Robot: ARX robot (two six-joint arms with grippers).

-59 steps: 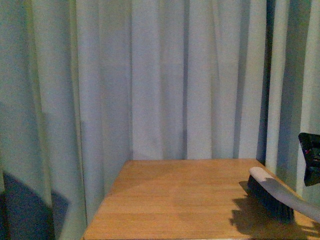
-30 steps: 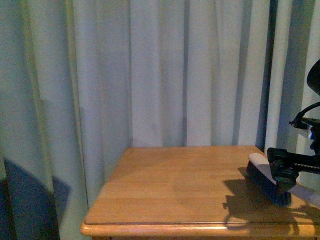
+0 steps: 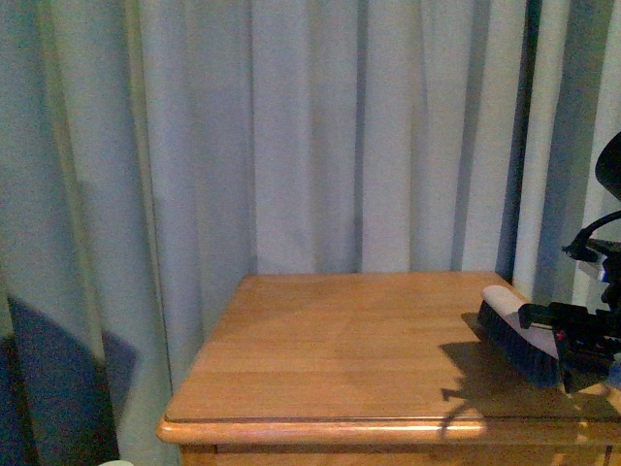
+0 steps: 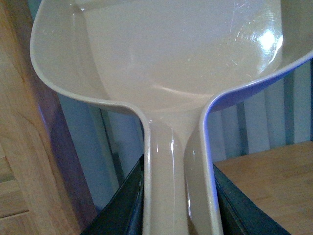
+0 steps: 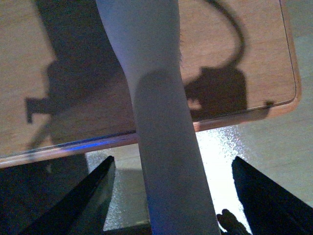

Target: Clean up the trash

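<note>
Front view: a grey-blue curtain [image 3: 291, 136] fills the left side and the whole upper frame. A wooden surface [image 3: 330, 359] runs from lower centre to lower right, its rounded front edge along the bottom. The brush [image 3: 512, 335] is at the right edge of the frame and lies on the surface, pale back up, dark bristles down on the wood, head toward the curtain. The black right gripper [image 3: 580, 342] is at far right, straddling the brush handle. Its shadow falls on the surface just left of it.

Left wrist view: a glossy beige dustpan [image 4: 171, 63] is close to the lens. Its handle runs between the fingers [image 4: 124, 205] of the left gripper [image 4: 178, 210]. They press on both sides, pinching the handle. Curtain and a corner of the surface show behind.

Right wrist view: the brush handle passes between the right gripper's fingers [image 5: 85, 196]. They are spread wide with a clear gap on each side, not touching the handle. The handle overhangs the surface edge, with pale floor [image 5: 274, 161] below.

Trash: in none of the three views, so I cannot tell where it is.
</note>
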